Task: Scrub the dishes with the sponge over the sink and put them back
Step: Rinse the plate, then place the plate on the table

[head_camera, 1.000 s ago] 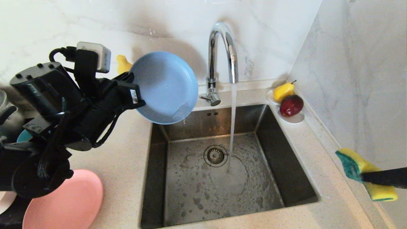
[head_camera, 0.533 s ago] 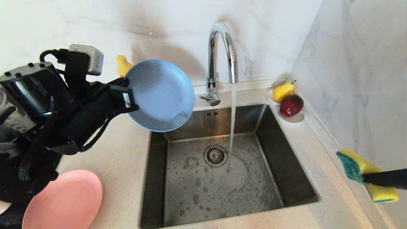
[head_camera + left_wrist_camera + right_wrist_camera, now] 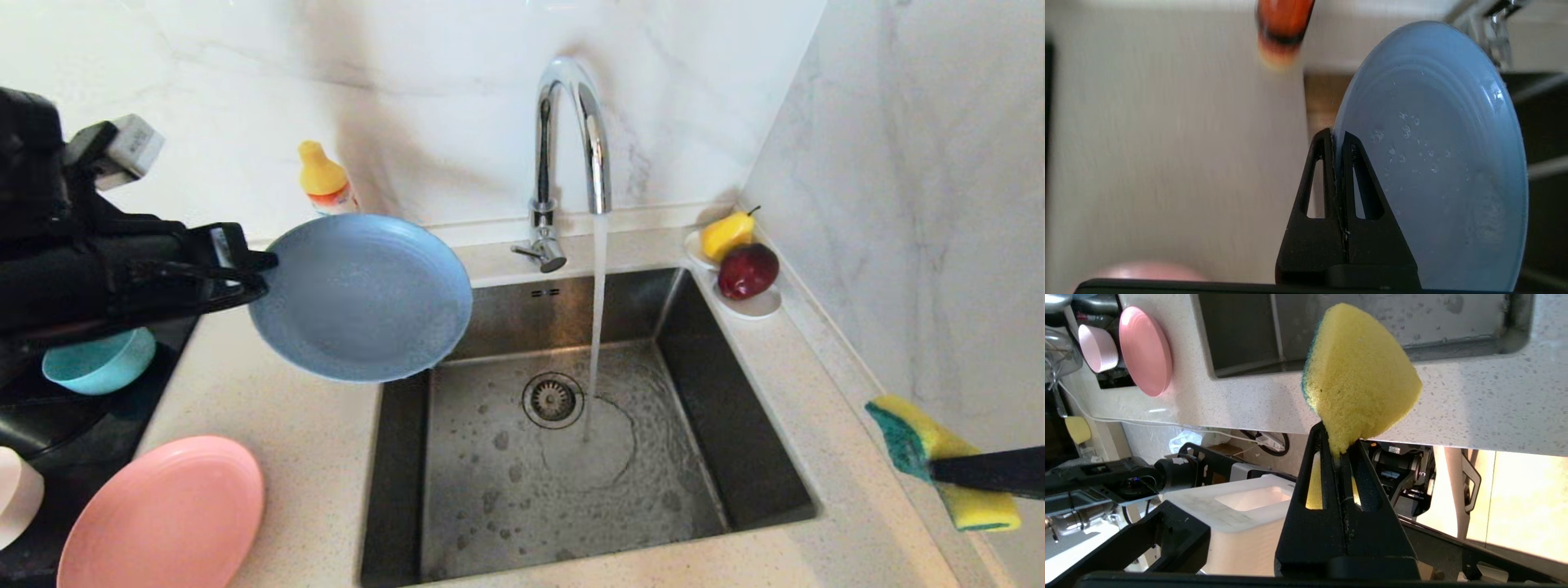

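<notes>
The left end effector (image 3: 260, 273) is clamped on the rim of the smooth, wet grey-blue plate (image 3: 363, 298), at ten o'clock over the sink (image 3: 563, 425). Likely putting it back: it needs lowering flat on the speckled desk (image 3: 302, 441). The right end effector (image 3: 1341, 455) pinches the porous sponge (image 3: 939, 457) at four o'clock.
</notes>
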Motion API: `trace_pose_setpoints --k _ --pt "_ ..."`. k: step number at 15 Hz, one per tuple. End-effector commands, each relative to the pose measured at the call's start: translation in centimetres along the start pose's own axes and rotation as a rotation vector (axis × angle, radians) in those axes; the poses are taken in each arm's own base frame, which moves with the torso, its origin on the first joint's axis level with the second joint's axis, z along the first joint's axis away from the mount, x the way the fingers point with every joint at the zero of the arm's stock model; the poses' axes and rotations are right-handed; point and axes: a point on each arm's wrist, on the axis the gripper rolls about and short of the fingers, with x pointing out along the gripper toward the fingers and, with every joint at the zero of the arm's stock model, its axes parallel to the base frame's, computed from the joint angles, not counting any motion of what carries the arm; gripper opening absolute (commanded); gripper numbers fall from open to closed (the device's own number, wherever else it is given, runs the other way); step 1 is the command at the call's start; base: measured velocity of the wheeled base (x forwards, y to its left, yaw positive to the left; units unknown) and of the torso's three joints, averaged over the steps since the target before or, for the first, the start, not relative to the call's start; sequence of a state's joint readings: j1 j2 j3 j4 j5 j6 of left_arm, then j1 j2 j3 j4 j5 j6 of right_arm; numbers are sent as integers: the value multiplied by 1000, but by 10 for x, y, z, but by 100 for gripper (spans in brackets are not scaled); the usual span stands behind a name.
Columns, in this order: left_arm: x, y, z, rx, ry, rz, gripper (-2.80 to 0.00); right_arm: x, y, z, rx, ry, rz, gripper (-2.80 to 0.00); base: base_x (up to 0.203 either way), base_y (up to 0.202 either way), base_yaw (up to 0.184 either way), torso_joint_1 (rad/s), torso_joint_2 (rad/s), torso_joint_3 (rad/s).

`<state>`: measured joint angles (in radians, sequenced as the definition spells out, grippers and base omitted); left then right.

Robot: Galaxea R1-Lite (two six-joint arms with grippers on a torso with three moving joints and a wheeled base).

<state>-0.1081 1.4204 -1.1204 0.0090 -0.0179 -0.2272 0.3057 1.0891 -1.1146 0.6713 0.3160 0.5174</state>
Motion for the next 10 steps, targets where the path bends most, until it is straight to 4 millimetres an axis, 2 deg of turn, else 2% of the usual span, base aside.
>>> trace_pose_setpoints --k 1,4,7,9,10 --pt "-33 27 8 -148 161 93 -280 2 -1 -1 9 10 -5 -280 0 0 0 0 0 0" --pt "-48 59 13 -280 159 227 -280 9 -4 0 15 34 -19 -280 0 0 0 0 0 0" --pt "-58 89 9 -366 141 356 -280 14 -4 2 19 47 -26 -280 0 0 0 0 0 0" --pt "-60 106 5 -409 139 412 -280 16 -5 3 22 54 -28 -280 0 0 0 0 0 0" --pt "-55 118 2 -430 154 444 -280 17 -5 3 23 56 -30 -280 0 0 0 0 0 0"
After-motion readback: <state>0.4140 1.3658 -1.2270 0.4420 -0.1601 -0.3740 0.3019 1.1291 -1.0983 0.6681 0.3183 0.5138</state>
